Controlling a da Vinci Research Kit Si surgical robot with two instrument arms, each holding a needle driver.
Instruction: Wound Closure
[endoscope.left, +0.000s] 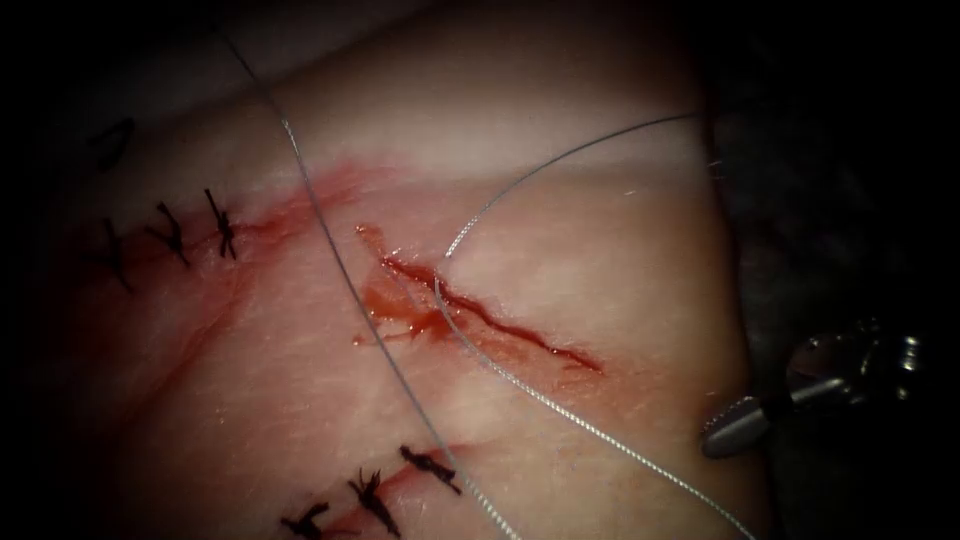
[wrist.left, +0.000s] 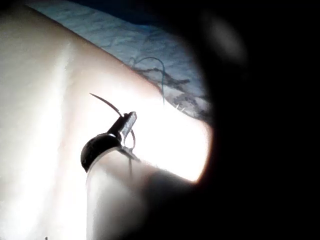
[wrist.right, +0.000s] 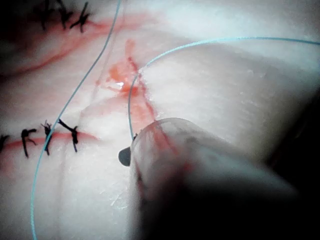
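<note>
– Right pincer (endoscope.left: 722, 432) sat closest to my scope, low at the tissue's right edge. I saw its jaws standing apart, with nothing between them.

– And your left pincer (wrist.left: 127, 122)?

– It was pinching the needle (wrist.left: 107, 103). On the left wrist view I saw a thin curved length ending in a point beyond the jaws. I couldn't tell where along the curve the grip lay. The needle was clear of the tissue (endoscope.left: 600, 220), held above it.

– Where did the thread (endoscope.left: 340, 260) run?

– One strand came in from the upper right, entered the cut (endoscope.left: 490, 320) near its left end, then trailed off to the lower right. A second strand crossed the tissue from top to bottom, left of the cut.

– Anything else?

– Red fluid (endoscope.left: 395, 310) lay around the cut's left end. I also saw dark finished stitches (endoscope.left: 220, 225) at upper left and more along the bottom.
</note>
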